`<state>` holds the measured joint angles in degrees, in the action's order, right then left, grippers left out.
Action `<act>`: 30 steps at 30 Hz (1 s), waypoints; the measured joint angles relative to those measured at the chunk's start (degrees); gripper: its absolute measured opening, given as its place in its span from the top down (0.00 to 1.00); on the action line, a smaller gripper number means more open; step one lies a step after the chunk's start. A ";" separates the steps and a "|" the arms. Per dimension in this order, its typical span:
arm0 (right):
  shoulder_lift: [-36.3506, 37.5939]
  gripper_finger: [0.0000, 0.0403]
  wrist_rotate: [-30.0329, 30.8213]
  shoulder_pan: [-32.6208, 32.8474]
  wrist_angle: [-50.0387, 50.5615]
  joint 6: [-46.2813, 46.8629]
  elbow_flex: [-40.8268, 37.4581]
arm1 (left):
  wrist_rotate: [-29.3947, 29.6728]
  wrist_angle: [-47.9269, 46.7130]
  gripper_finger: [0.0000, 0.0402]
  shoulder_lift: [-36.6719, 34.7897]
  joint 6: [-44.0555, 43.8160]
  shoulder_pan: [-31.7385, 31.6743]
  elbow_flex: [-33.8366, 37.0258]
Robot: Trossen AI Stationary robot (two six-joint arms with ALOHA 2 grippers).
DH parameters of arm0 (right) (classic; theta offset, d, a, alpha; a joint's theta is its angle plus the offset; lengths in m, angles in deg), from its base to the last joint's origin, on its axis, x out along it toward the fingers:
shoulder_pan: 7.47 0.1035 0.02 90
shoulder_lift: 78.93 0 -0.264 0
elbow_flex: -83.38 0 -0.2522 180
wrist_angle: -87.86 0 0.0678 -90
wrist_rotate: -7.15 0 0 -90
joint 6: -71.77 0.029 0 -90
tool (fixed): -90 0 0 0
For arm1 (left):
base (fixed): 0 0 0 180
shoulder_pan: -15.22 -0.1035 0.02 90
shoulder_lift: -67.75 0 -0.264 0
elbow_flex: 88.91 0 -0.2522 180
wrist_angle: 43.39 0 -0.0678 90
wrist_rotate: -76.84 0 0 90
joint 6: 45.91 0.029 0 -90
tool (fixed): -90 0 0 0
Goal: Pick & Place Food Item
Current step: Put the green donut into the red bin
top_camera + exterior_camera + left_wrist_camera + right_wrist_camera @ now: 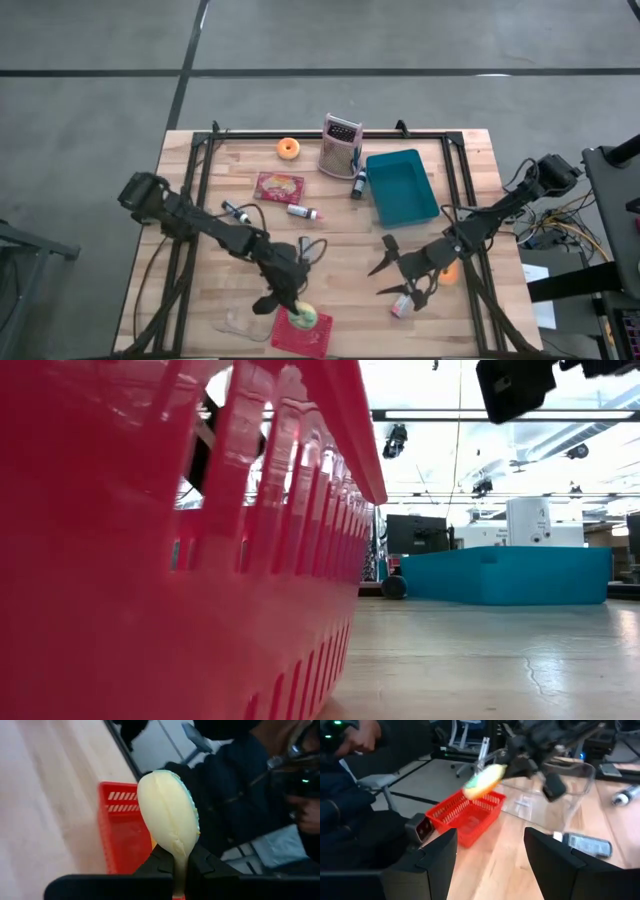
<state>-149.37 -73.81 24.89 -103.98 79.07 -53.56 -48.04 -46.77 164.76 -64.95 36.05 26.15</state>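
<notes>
Right now, at the high view's lower centre, the left claw (296,310) is clamped on a pale yellow-green food item (303,317) held over the red basket (300,337), so placing is in hand. Next it likely needs lowering and releasing inside. Farther right, the right claw (403,283) waits spread and empty above the tabletop (200,200).
</notes>
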 joint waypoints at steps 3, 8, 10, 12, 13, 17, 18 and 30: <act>0.68 0.44 0.05 0.00 -0.19 0.60 -1.06 | -2.37 -0.12 0.98 3.75 -0.61 0.85 -2.39; 0.84 0.44 0.01 0.00 -0.31 0.81 -1.33 | -4.18 -2.79 0.98 8.83 -0.93 1.21 -5.87; 0.84 0.44 0.03 0.00 -0.34 0.66 -1.31 | -4.25 -3.81 0.96 10.12 -0.90 1.21 -6.60; 0.85 0.44 0.04 0.00 -0.29 0.36 -1.30 | -4.24 -4.03 0.94 10.58 -0.60 1.24 -6.84; 0.89 0.44 0.04 0.00 -0.32 0.31 -1.29 | -4.39 -4.02 0.93 10.64 -0.43 1.26 -6.91; 0.97 0.44 0.04 0.00 -0.27 0.26 -1.26 | -4.35 -3.81 0.93 10.67 -0.04 1.22 -7.08; 0.97 0.44 0.04 0.00 -0.22 0.25 -1.26 | -4.36 -3.77 0.92 10.66 0.26 1.22 -7.08; 0.97 0.44 0.04 0.00 -0.30 0.41 -1.17 | -5.63 -3.61 0.88 10.61 3.24 1.22 -7.04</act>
<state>-148.40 -73.77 24.89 -104.29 79.48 -54.74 -53.67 -50.38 175.36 -61.71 37.26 19.10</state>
